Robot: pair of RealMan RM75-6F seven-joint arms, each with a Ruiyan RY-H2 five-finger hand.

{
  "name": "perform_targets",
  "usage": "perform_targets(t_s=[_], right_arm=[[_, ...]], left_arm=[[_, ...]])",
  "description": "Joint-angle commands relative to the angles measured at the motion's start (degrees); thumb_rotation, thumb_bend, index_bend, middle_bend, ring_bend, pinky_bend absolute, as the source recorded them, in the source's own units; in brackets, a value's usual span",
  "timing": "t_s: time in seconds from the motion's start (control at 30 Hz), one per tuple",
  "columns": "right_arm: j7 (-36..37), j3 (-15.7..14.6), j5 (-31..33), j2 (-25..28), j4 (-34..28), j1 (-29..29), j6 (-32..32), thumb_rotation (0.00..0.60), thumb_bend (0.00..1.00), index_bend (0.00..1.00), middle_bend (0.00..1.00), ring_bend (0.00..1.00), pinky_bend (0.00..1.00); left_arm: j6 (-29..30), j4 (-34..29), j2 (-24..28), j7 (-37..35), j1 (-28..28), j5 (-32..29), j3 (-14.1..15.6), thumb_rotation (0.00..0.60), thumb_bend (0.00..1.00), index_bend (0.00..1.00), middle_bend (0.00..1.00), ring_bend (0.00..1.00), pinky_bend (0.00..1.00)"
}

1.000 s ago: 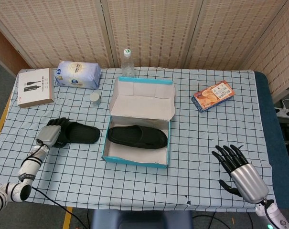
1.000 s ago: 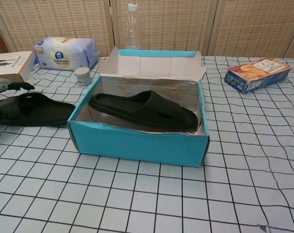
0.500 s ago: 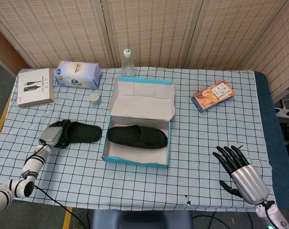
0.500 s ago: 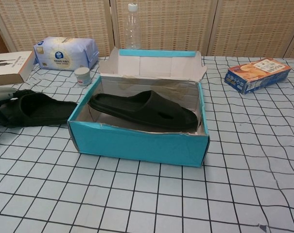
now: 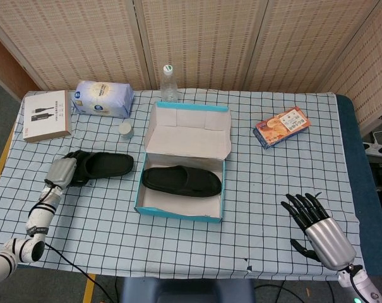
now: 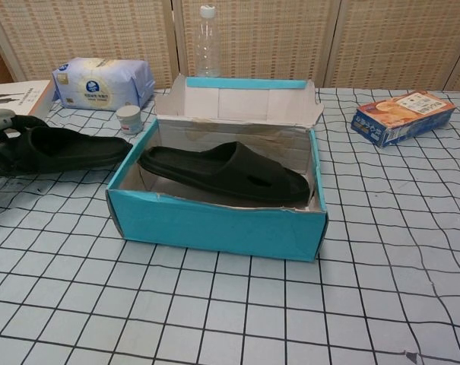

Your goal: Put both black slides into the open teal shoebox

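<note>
Two black slides, matte, moulded in one piece with a broad strap over the forefoot. One slide [image 5: 182, 181] lies inside the shoebox [image 5: 178, 213], sole down, long axis running left-right across the box floor; in the chest view [image 6: 223, 173] its strap end sits toward the right, and its open heel toward the left wall. It fills most of the floor's width.

Shoebox: teal outside, pale card inside, lid flap [image 5: 189, 130] standing open at the far side. It sits mid-tabletop.

Second slide [image 5: 106, 165] is outside the box, just left of it, on or just above the checked cloth; cannot tell which. Long axis also left-right, roughly parallel to the boxed one. Its right end is close to the box's left wall but apart from it. In the chest view [image 6: 62, 150] it looks slightly tilted, right end higher.

Left hand [image 5: 62, 172] grips the slide's left end, fingers [image 5: 74, 175] curled around it; the exact wrap is partly hidden.

Right hand [image 5: 316, 226] is at the near right of the tabletop [image 5: 292, 183], well apart from the box, holding nothing, fingers [image 5: 302, 207] spread and pointing away from the robot.

Elsewhere on the cloth: a bottle [image 5: 168, 83] behind the box, a small jar [image 5: 125, 130] just left of the flap, a white soft pack [image 5: 103, 98], a flat white carton [image 5: 47, 114] at far left, a snack box [image 5: 282, 127] at far right.
</note>
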Motion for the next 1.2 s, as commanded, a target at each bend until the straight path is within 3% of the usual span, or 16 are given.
perform_targets(t_s=[0.03,0.4,0.63,0.8,1.0,1.13,1.2], right_arm=[[-0.1,0.0,0.0,-0.1,-0.1,0.1,-0.5,0.6,0.2,0.0,0.0,0.0,0.0],[-0.6,0.1,0.6,-0.7,0.2,0.3,-2.5,0.6,0.2,0.0,0.0,0.0,0.0],[-1.4,0.1,1.3,-1.2,0.4,0.0,-3.1,0.6,0.2,0.0,0.0,0.0,0.0],[-1.6,-0.3,0.9,-1.5,0.6,0.0,-3.7,0.6,0.2,0.0,0.0,0.0,0.0],[-0.6,-0.6,0.9,-1.9,1.7,-0.1,-4.0,0.6,0.2,0.0,0.0,0.0,0.0],[-0.5,-0.6,1.0,-2.1,2.1,0.2,-4.7,0.6,0.2,0.0,0.0,0.0,0.0],[-0.4,-0.6,0.9,-2.0,2.2,0.3,-4.8,0.6,0.2,0.0,0.0,0.0,0.0]], left_arm=[[1.2,-2.0,1.7,-1.1,0.5,0.4,-1.0,0.6,0.46,0.57,0.56,0.53,0.58],[3.6,-13.9,10.3,-8.6,-0.3,0.3,-7.9,0.6,0.48,0.6,0.6,0.57,0.61],[-0.8,-26.5,16.7,-13.5,-2.4,1.3,-10.5,0.6,0.48,0.59,0.59,0.57,0.61],[-9.9,-38.8,24.5,-17.5,-4.8,-1.8,-12.3,0.6,0.48,0.59,0.6,0.57,0.61],[-21.7,-50.6,32.7,-17.2,-9.8,-5.5,-12.9,0.6,0.48,0.59,0.6,0.58,0.63],[-25.5,-56.7,34.3,-15.2,-14.3,-6.7,-13.5,0.6,0.48,0.59,0.6,0.58,0.63],[-28.7,-56.6,34.4,-12.4,-18.5,-8.2,-12.2,0.6,0.48,0.59,0.61,0.58,0.64]])
